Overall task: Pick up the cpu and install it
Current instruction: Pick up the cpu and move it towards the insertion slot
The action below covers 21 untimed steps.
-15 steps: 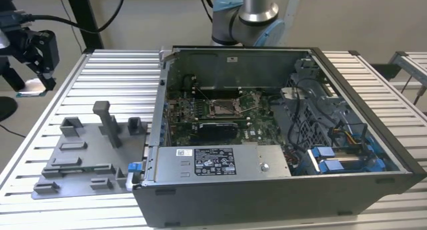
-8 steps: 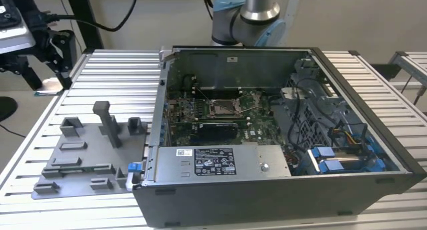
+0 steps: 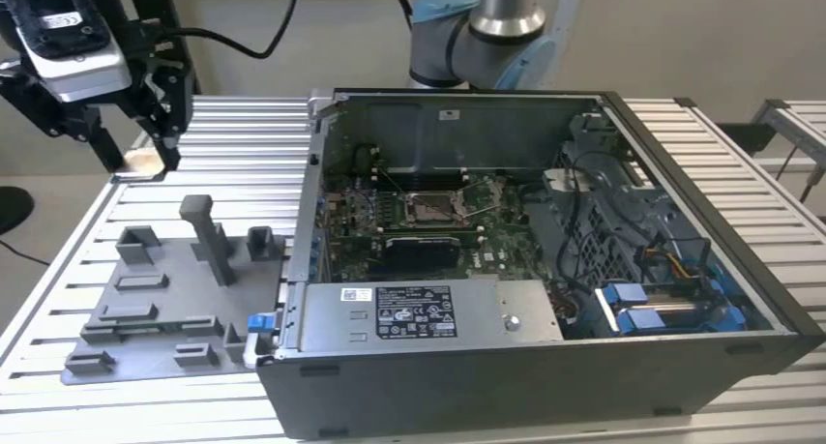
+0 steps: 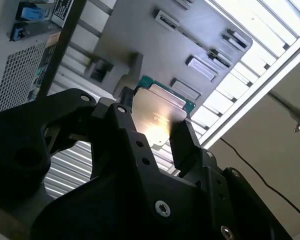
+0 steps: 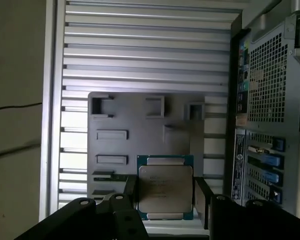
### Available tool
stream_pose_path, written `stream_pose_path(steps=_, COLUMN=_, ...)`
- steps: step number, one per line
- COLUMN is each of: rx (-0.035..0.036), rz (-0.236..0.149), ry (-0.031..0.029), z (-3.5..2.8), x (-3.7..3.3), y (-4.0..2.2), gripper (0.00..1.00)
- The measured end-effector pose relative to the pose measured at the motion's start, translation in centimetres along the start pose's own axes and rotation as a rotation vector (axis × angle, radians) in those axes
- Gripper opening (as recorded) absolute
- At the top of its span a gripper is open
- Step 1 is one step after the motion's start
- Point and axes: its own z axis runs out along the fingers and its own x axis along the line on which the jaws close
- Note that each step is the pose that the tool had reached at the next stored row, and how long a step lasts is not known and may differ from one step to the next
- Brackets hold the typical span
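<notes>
The cpu (image 5: 165, 192) is silver-grey with a green rim — the fixture plate (image 5: 135, 125) matte grey, the table (image 5: 140, 50) striped silver.

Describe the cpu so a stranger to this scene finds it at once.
To the exterior view's left of the open computer case, the black claw hangs over a corner of the slatted table. In both wrist views the cpu sits gripped between its fingers: a small flat square with a pale silver top and green edge, unlike the grey fixture tray behind it.

The gripper (image 4: 154, 129) hides part of the cpu (image 4: 157, 110).
</notes>
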Motion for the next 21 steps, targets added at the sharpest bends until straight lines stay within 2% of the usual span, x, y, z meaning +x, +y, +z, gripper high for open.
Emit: stream_pose_path(steps=21, rx=0.0, rz=0.0, ry=0.0, z=0.19, x=-9.57, y=0.48, gripper=0.0)
